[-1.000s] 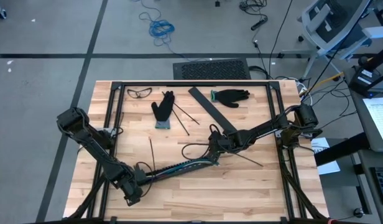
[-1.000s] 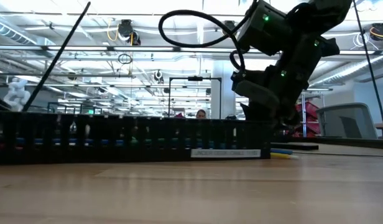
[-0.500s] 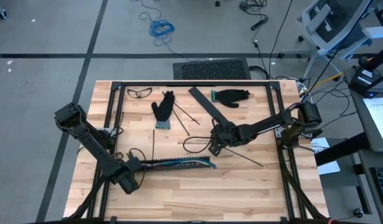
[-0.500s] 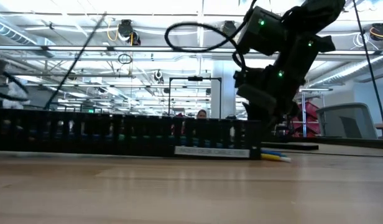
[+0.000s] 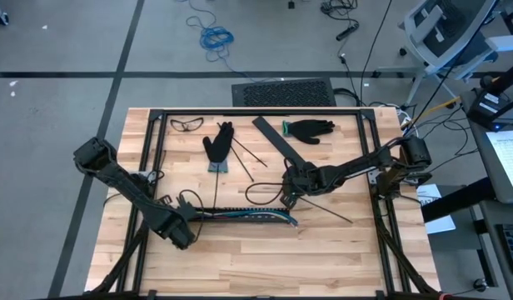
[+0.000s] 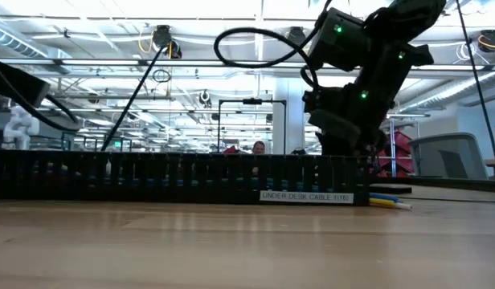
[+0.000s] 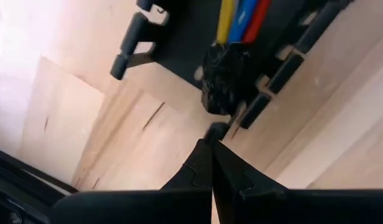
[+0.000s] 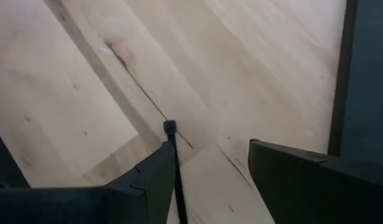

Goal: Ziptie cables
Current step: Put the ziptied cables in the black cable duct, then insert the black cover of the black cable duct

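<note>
Left hand (image 5: 183, 228) pinched shut at strip (image 5: 240, 217) end, grip object unclear. Cables (image 5: 277, 218) lie in strip, mid-bench (image 5: 323, 258). Right hand (image 5: 288, 190) half open, ziptie (image 8: 174, 163) beside one finger, unclamped. Risk: tie slips; strip skids, cables spill.

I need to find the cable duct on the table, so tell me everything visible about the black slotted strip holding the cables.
The black slotted strip lies flat, lengthwise across the wooden table's front half. It looks like plastic, with comb-like slotted walls. The cables, yellow, blue and red among them, run inside and poke out at its right end. A white label reads UNDER DESK CABLE. The left gripper, shut, sits at its left end; the right gripper hangs beside its right end.
</note>
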Robot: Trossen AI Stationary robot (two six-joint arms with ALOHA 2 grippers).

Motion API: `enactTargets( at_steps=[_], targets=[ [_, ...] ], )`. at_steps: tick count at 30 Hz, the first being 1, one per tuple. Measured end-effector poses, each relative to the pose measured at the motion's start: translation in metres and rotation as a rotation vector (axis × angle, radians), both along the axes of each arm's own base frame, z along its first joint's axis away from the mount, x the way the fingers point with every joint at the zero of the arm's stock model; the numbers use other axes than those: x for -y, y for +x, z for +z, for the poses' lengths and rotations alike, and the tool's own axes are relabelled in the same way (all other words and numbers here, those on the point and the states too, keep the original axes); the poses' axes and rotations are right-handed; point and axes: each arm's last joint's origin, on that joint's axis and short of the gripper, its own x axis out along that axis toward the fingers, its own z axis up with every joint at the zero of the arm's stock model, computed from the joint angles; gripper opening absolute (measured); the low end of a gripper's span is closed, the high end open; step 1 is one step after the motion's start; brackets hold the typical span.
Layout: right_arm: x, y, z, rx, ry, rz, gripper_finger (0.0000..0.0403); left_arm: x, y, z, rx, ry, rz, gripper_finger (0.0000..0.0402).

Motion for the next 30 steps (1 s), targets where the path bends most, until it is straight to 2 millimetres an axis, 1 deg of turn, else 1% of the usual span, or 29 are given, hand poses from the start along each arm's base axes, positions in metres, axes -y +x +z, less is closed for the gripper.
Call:
enactTargets(
  at_steps=[2,4,6,9,11,13,17,19,20,22,24,27,29,30],
  targets=[
    [0.000,-0.001,0.002,-0.009,-0.008,0.012,0.0192,0.000,-0.001,0.003,-0.027,0.007,-0.025,0.0002],
    [0.001,-0.002,0.004,-0.007,-0.025,0.019,0.0192,-0.001,-0.004,0.009,-0.071,0.049,-0.056,0.0006],
    [0.002,-0.004,0.007,-0.018,-0.053,0.025,0.0192,-0.002,-0.007,0.020,-0.089,0.128,-0.083,0.0011],
    [0.003,-0.009,0.013,-0.039,-0.093,0.033,0.0192,-0.003,-0.010,0.039,-0.056,0.229,-0.125,0.0015],
    [0.005,-0.014,0.019,-0.061,-0.124,0.031,0.0192,-0.001,-0.010,0.052,0.014,0.267,-0.148,0.0015],
    [0.008,-0.021,0.029,-0.075,-0.151,0.038,0.0192,-0.002,-0.011,0.066,0.113,0.300,-0.167,0.0015],
    [0.018,-0.041,0.061,-0.042,-0.178,0.021,0.0192,-0.006,-0.011,0.092,0.408,0.395,-0.186,0.0016],
    [0.023,-0.053,0.080,0.011,-0.180,-0.015,0.0192,-0.015,-0.014,0.102,0.519,0.449,-0.170,0.0016],
    [0.026,-0.059,0.089,0.049,-0.172,-0.045,0.0192,-0.021,-0.015,0.106,0.547,0.474,-0.164,0.0016],
    [0.032,-0.069,0.104,0.131,-0.157,-0.113,0.0192,-0.035,-0.017,0.110,0.565,0.519,-0.176,0.0016],
    [0.037,-0.074,0.114,0.202,-0.164,-0.158,0.0192,-0.050,-0.017,0.117,0.571,0.562,-0.188,0.0015],
    [0.046,-0.069,0.125,0.275,-0.250,-0.093,0.0192,-0.072,-0.010,0.125,0.570,0.577,-0.228,0.0007],
    [0.052,-0.059,0.134,0.352,-0.338,-0.023,0.0192,-0.086,-0.001,0.131,0.590,0.524,-0.263,0.0003],
    [0.056,-0.052,0.139,0.395,-0.391,0.012,0.0192,-0.094,0.004,0.133,0.611,0.471,-0.288,0.0003]
  ],
)
